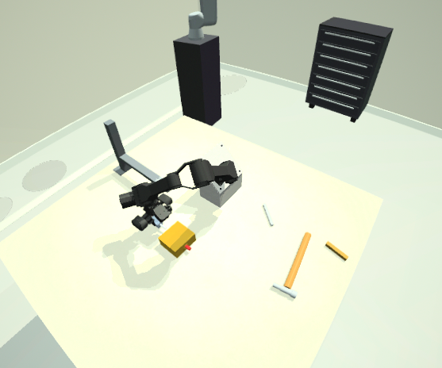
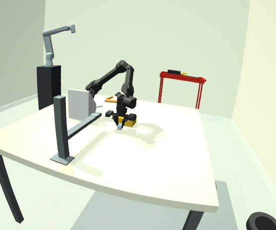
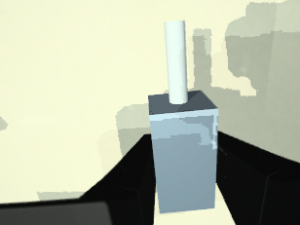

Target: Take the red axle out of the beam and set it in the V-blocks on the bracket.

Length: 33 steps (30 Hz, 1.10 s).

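the short red cylindrical axle [image 1: 188,247] is seen protruding from one side of the yellow rectangular beam [image 1: 177,239] [image 2: 131,122]. beside the opposite side, a blue-grey block [image 1: 157,222] [image 2: 119,127] [image 3: 185,165] with a slim white pin [image 3: 176,62] is gripped between the fingers of the black gripper [image 1: 157,222] [image 2: 119,125] [image 3: 177,139]. farther out, small pale v-blocks [image 2: 95,114] are carried at the end of the dark grey metal bracket [image 1: 114,140] [image 2: 62,129].

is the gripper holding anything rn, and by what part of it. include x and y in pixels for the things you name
yes, the gripper [image 1: 159,224] [image 2: 119,126] [image 3: 177,139] holds a pale rod tool by its blue-grey block [image 2: 119,127] [image 3: 184,162]; the white rod [image 3: 176,62] sticks out free
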Each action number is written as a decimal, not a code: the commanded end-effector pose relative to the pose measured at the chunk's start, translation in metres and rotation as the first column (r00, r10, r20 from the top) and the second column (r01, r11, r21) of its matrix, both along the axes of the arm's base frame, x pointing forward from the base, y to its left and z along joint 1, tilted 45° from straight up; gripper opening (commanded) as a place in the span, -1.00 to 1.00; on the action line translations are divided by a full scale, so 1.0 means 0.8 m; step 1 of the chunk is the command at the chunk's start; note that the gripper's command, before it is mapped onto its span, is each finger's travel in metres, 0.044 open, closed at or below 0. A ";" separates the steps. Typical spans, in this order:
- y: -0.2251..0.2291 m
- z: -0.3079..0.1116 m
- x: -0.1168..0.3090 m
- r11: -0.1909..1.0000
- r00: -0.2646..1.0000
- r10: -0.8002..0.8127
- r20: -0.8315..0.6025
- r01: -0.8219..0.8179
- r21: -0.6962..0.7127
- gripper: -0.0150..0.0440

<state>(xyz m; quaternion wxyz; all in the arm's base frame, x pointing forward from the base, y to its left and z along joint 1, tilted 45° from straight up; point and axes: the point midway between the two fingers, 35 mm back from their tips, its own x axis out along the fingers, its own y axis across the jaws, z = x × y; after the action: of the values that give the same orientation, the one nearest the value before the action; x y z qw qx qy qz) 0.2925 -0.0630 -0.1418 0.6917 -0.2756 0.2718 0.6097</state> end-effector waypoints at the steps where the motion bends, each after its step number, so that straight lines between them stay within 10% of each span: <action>1: -0.005 0.002 0.000 1.000 1.000 0.005 0.003 -0.005 -0.005 -0.49; 33: -0.051 0.047 -0.005 1.000 1.000 0.005 0.002 -0.005 -0.008 -0.49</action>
<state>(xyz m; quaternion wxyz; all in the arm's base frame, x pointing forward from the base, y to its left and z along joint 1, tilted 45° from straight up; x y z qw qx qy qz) 0.2888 -0.0996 -0.1081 0.6914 -0.2756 0.2733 0.6093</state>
